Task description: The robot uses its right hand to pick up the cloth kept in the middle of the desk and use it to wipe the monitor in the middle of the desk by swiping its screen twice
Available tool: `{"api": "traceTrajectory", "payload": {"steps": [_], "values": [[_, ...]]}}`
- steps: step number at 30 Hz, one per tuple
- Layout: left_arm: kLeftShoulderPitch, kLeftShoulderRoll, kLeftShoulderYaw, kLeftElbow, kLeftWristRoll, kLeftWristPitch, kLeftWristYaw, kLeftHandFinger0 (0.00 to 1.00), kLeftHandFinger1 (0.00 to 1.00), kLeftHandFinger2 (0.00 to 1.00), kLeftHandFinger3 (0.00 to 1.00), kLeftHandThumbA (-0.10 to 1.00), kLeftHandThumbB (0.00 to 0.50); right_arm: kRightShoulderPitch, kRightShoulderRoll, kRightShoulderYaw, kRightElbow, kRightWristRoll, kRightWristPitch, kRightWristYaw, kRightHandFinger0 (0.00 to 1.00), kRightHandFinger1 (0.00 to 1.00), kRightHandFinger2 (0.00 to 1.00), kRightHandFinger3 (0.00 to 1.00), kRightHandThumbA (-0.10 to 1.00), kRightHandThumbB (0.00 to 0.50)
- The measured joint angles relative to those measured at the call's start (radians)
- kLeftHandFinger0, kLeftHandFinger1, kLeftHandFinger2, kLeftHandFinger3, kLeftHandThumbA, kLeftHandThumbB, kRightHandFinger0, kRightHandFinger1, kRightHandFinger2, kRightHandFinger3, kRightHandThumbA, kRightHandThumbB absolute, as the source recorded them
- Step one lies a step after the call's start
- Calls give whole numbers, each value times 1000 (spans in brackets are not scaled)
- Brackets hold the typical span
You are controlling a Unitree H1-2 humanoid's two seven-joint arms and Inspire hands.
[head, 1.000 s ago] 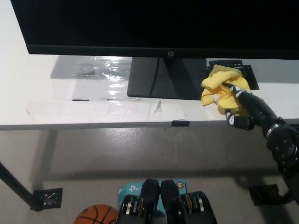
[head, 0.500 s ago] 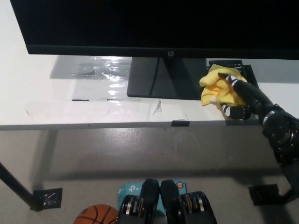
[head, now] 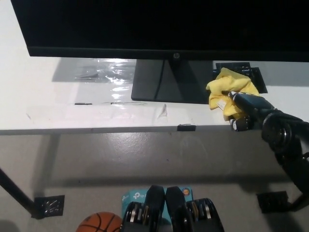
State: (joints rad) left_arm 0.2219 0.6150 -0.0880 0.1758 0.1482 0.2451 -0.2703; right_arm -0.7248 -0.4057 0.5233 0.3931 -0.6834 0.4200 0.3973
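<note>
Crumpled yellow cloth [head: 228,90] sits at about three o'clock on the white desk [head: 43,96], just right of the dark rectangular monitor stand [head: 166,81] and below the wide black monitor [head: 159,26]. The robot's black right hand [head: 244,108] comes in from four o'clock with its fingers closed around the cloth's lower right part, holding it. An orange basketball [head: 99,222] lies on the floor at seven o'clock.
</note>
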Motion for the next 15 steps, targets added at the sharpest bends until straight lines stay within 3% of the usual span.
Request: {"api": "traceTrajectory", "payload": {"steps": [1,2,3,4,5,7,8,9,10,11,12,13,15], "values": [[1,0,0,0,0,0,0,802,753,878,1000,692,102,-5,0,13,11,-16,0,-10,362,590,727,1000,-73,0],[0,0,-1,0,0,0,0,799,751,875,1000,693,109,-6,3,10,22,-19,-6,-29,99,282,428,943,-99,0],[0,-1,-1,0,0,0,0,797,751,873,1000,683,103,-6,7,4,35,-21,-17,-51,4,142,298,685,-100,1],[0,-3,-1,0,0,0,0,804,759,877,1000,682,109,-6,12,-2,43,-23,-25,-78,0,71,229,498,-100,0],[0,-5,-1,0,0,1,0,811,762,879,1000,688,114,-6,15,-7,52,-26,-34,-102,0,46,211,407,-100,0],[0,-9,-2,1,0,1,0,798,749,862,1000,710,122,-6,19,-18,69,-31,-54,-159,0,116,282,309,-100,0],[1,-10,-2,1,0,1,0,768,718,840,1000,700,122,-6,21,-22,75,-34,-65,-186,0,59,234,131,-100,0],[1,-11,-3,2,0,1,0,757,706,833,1000,699,122,-5,22,-26,79,-36,-74,-211,0,155,446,127,-100,0],[1,-12,-3,4,0,1,0,755,705,832,1000,699,122,-3,24,-30,82,-37,-86,-235,0,236,610,191,-100,0],[1,-13,-3,4,0,1,0,754,705,831,1000,699,122,-1,25,-34,85,-38,-97,-256,0,289,692,296,-100,0],[1,-14,-3,5,0,1,0,764,715,841,1000,684,116,2,27,-38,89,-39,-105,-273,0,316,741,523,-100,0],[1,-15,-3,5,0,1,0,776,727,851,1000,684,128,6,31,-44,96,-39,-117,-300,0,300,726,598,-100,1],[0,-15,-3,5,0,1,0,783,734,851,1000,689,137,15,38,-53,108,-39,-142,-343,0,262,683,616,-100,0]]}}
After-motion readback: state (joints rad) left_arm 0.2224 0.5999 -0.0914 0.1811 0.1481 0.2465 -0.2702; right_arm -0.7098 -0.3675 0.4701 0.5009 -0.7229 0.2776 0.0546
